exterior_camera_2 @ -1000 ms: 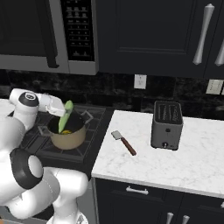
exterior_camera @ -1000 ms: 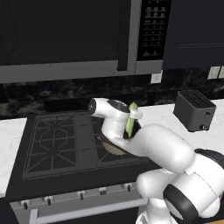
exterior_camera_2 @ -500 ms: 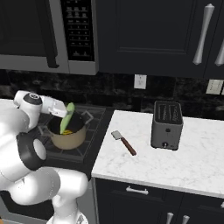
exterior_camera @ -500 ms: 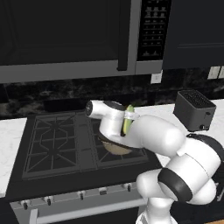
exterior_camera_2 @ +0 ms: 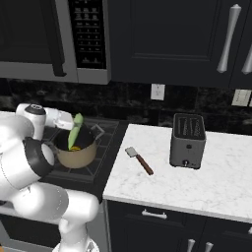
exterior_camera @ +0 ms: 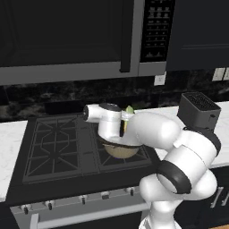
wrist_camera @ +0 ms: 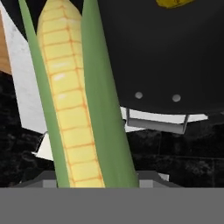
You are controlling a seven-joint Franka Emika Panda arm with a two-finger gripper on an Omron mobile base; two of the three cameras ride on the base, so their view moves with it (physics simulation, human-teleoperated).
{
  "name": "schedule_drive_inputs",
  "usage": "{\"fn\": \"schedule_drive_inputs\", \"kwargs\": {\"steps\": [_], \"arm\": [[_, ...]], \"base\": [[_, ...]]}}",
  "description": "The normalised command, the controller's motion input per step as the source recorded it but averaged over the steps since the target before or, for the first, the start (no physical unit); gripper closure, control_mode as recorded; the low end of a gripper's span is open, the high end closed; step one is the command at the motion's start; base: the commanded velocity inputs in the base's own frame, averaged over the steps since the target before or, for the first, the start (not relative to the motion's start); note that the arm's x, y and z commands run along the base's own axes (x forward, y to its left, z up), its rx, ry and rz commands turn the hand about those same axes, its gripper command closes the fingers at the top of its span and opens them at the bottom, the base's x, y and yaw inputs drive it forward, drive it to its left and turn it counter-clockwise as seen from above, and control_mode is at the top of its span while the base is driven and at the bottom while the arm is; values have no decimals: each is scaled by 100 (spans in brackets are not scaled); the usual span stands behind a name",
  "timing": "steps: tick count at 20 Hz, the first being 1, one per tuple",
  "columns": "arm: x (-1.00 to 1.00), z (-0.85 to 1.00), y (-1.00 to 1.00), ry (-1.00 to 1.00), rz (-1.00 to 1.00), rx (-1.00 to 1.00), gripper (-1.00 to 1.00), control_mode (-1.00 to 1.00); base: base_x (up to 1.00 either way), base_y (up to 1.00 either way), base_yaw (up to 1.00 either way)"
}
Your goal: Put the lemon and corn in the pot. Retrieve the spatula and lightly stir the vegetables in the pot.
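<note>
Tan-beige describes the pot (exterior_camera: 120,150) in the left base view; it sits on the right front burner of the black stove (exterior_camera: 53,147). The arm's wrist covers most of the pot. A green tip of the corn (exterior_camera: 128,110) projects just above the wrist, over the pot's far side. The claw itself is hidden behind the wrist here.

Right base view: the pot (exterior_camera_2: 76,152) stands on the stove close to the white marble worktop (exterior_camera_2: 197,172). The corn (exterior_camera_2: 75,131) stands steeply tilted, lower end inside the pot mouth, upper end leaning away from the arm. The spatula (exterior_camera_2: 139,160) lies flat on the worktop, well apart from the pot, between it and the toaster (exterior_camera_2: 187,140).

Hand view: the corn (wrist_camera: 72,100) runs lengthwise from the bottom edge upward, its long axis crosswise to the claw's approach direction. The fingertips are covered by the cob, so the claw appears clenched on the cob's base. The pot's dark interior (wrist_camera: 175,57) lies directly ahead, with the lemon (wrist_camera: 175,3) on its floor. Judgement: release is the next step.
</note>
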Motion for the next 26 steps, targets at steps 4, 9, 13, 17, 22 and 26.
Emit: {"fn": "schedule_drive_inputs", "kwargs": {"steps": [4,9,13,17,22,26], "arm": [[0,-34,0,-2,2,-2,100,-100],[0,-43,0,0,0,-1,100,-100],[0,-5,0,0,0,0,-100,-100],[0,5,0,0,0,0,-100,-100],[-18,52,0,0,0,6,-100,-100],[-68,80,0,0,0,17,-100,-100]], "base": [[0,0,0],[0,0,0],[0,0,0],[0,0,0],[0,0,0],[0,0,0]]}}
